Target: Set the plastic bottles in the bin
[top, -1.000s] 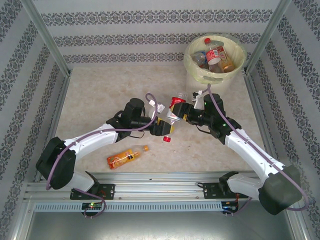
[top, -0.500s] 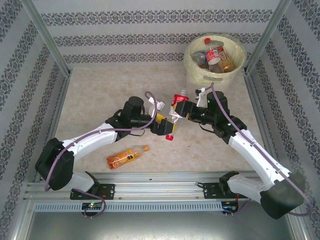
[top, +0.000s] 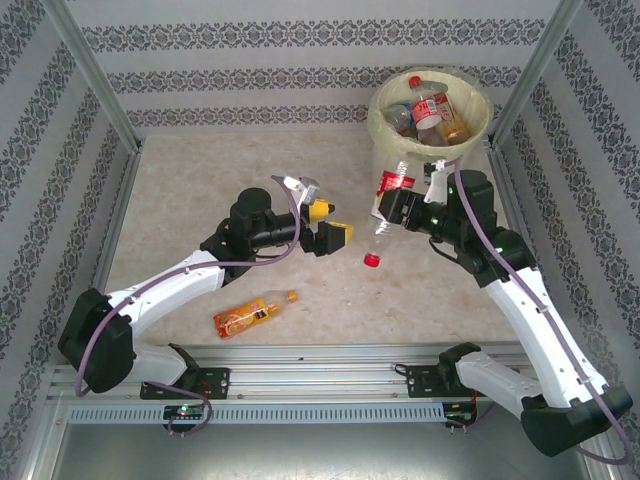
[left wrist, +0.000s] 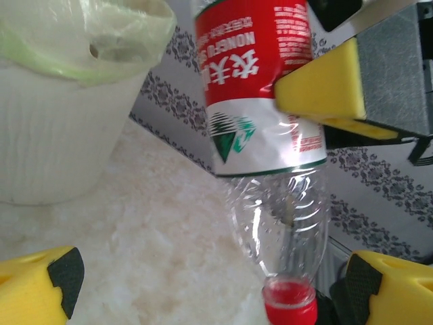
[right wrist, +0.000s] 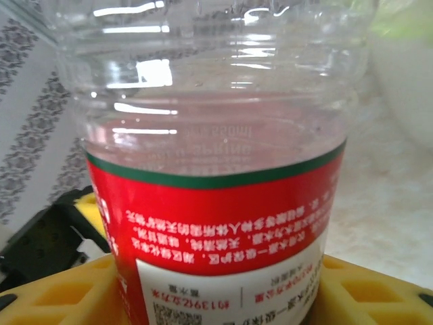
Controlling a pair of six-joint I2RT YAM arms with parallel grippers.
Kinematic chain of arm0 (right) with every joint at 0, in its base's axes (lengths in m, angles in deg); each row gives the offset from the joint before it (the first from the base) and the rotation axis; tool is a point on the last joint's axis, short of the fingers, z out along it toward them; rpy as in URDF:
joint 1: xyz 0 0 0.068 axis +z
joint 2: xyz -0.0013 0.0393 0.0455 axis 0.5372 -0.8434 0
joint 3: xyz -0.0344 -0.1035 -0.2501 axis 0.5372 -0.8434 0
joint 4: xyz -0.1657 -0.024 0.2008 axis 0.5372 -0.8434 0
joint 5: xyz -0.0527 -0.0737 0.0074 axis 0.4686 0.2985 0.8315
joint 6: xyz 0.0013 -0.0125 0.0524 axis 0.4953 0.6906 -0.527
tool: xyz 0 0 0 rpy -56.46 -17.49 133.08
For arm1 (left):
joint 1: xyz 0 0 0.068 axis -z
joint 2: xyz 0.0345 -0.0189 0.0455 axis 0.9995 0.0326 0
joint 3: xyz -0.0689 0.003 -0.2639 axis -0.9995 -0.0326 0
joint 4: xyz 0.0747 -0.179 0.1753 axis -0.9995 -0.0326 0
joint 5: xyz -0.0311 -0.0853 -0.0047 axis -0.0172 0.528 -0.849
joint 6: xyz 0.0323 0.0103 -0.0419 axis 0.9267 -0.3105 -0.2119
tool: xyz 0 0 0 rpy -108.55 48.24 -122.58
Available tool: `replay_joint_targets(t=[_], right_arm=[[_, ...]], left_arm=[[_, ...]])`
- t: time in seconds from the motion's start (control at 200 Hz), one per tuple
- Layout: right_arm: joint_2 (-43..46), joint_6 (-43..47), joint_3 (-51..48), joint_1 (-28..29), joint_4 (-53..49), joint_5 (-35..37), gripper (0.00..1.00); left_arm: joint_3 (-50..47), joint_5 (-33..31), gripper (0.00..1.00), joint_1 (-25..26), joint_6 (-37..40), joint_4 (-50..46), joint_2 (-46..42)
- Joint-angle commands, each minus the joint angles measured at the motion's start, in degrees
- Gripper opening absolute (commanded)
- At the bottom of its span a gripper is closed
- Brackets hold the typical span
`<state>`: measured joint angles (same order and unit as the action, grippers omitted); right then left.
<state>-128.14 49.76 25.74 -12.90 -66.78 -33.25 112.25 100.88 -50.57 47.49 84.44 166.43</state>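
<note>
**One bottle in the air, one on the table**

Front edge of the table (top: 200,170), left of middle: orange bottle (top: 253,315) on its side, well apart from both arms, not yet collected.

Mid-table: left gripper (top: 328,222) hovers with jaws spread wide and nothing between them. Its wrist view has both yellow fingertips (left wrist: 34,288) at the bottom corners, the lifted bottle just beyond.

Right of middle: red-label bottle (top: 383,212) hangs cap-down and slightly tilted, clear of the table. The right gripper (top: 398,205) has it, jaws part-closed with yellow pads pressed on the labelled body. The clear neck and red cap hang free below.

Far right corner: bin (top: 385,135), near the held bottle but not under it. Several binned bottles (top: 428,105) lie inside, a red-capped one on top.

Judgement: well along. Two bottles remain outside. The held one needs carrying over the rim and dropping, then the orange one needs fetching from the front edge.
</note>
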Motion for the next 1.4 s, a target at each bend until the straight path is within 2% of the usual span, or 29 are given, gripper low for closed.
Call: replay_joint_targets(t=[0.0, 0.16, 0.355, 0.58, 0.874, 1.234, 1.394], right_arm=[[-0.4, 8.1, 6.6, -0.5, -8.2, 9.6, 0.59], [-3.4, 15.0, 17.1, -1.1, -12.8, 19.0, 0.59], [-11.3, 21.7, 32.0, -2.5, -14.9, 24.7, 0.59], [-22.7, 26.7, 46.9, -4.2, -15.8, 27.1, 0.59], [-37.7, 32.4, 66.2, -5.1, -19.1, 31.4, 0.57], [-52.4, 34.5, 80.5, -5.9, -22.5, 30.8, 0.57], [-57.3, 34.8, 84.0, -6.9, -24.7, 31.2, 0.57]], left_arm=[[0.8, -2.7, 1.00, 0.8, 3.3, 5.0, -1.1], [0.9, -3.2, 1.00, 0.8, 5.0, 4.9, -1.2], [1.7, -3.2, 1.00, 0.8, 10.2, -1.3, -2.9], [2.4, -4.0, 1.00, 0.8, 15.9, -7.8, -4.1], [2.1, -5.5, 1.00, 0.8, 19.2, -10.0, -4.6], [2.0, -4.9, 1.00, 0.8, 18.1, -9.5, -3.9], [2.0, -4.9, 1.00, 0.8, 18.1, -9.7, -3.7]])
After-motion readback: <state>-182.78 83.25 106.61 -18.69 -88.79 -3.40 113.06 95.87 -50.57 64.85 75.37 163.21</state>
